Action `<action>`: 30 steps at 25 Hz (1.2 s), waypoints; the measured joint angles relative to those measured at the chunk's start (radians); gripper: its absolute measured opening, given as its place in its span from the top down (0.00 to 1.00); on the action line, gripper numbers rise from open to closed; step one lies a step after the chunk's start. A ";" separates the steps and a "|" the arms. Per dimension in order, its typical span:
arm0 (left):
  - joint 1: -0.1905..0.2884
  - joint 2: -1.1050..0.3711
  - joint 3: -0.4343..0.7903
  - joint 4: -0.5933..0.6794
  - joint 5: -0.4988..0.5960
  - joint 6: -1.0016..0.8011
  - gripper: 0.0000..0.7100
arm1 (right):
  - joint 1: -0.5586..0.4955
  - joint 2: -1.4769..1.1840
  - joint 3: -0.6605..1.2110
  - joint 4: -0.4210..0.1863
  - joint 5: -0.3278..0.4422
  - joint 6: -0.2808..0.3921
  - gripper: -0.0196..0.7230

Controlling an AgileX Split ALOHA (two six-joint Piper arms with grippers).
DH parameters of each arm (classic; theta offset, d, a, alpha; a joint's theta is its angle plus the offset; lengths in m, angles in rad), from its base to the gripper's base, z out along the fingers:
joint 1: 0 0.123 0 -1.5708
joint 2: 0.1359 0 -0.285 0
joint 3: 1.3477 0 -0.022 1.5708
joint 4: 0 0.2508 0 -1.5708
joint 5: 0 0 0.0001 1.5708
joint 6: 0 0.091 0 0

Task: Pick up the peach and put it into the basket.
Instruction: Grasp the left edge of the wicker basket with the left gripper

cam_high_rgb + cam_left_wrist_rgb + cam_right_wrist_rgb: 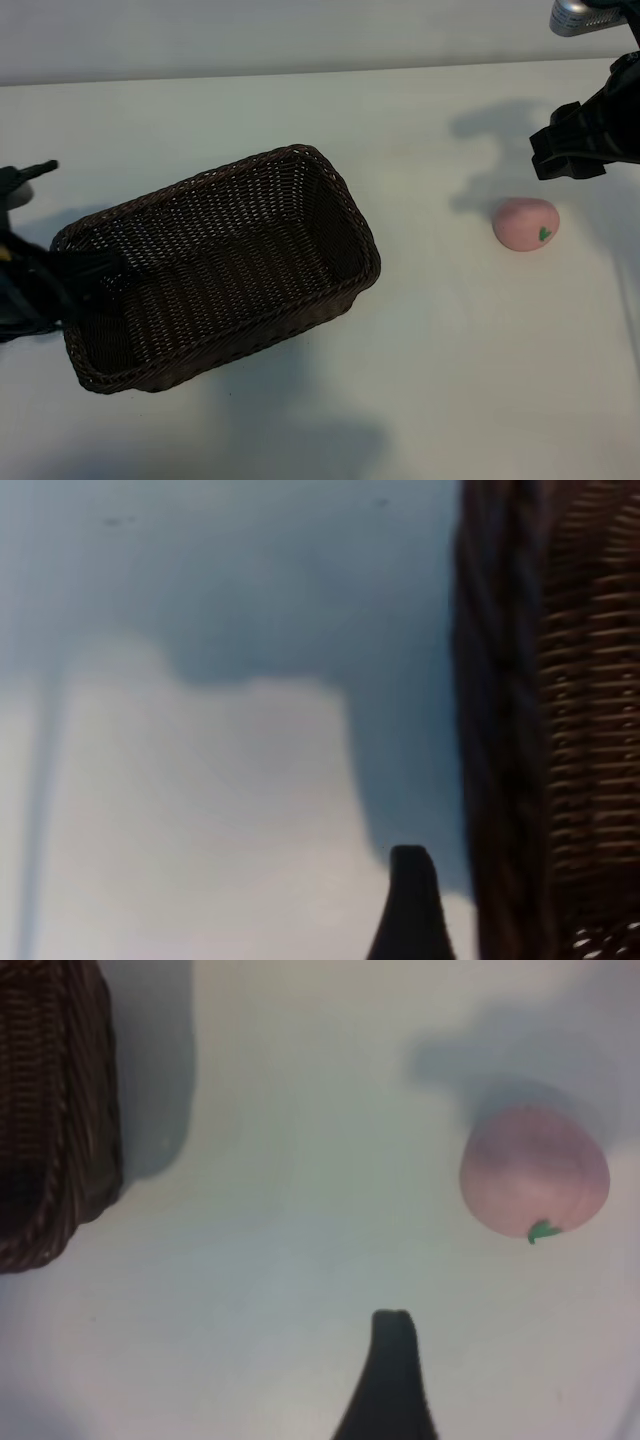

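The pink peach [525, 223] with its small green leaf mark lies on the white table, to the right of the basket and apart from it. The dark brown wicker basket [215, 176] sits at centre left, turned at an angle, with nothing inside. My right gripper [568, 150] hangs open just above and behind the peach, without touching it. In the right wrist view the peach [535, 1170] lies off to one side of one dark finger [392, 1380]. My left gripper [45, 225] stands open at the basket's left end, with one finger [410, 910] beside the basket [590, 680] wall.
The white table [450, 380] stretches wide in front of the basket and the peach. A corner of the basket [60, 1110] shows in the right wrist view, well away from the peach. A grey fitting [580, 15] sticks in at the top right.
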 joint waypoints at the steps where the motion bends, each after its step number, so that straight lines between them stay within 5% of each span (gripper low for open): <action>1: 0.000 0.014 0.000 -0.015 -0.009 0.009 0.22 | 0.000 0.000 0.000 0.000 0.000 0.000 0.21; 22: 0.000 0.209 0.001 -0.059 -0.118 0.050 0.23 | 0.000 0.000 0.000 0.002 0.000 0.000 0.22; 30: 0.001 0.244 0.044 -0.058 -0.163 0.046 0.48 | 0.000 0.000 0.000 0.003 0.000 0.000 0.22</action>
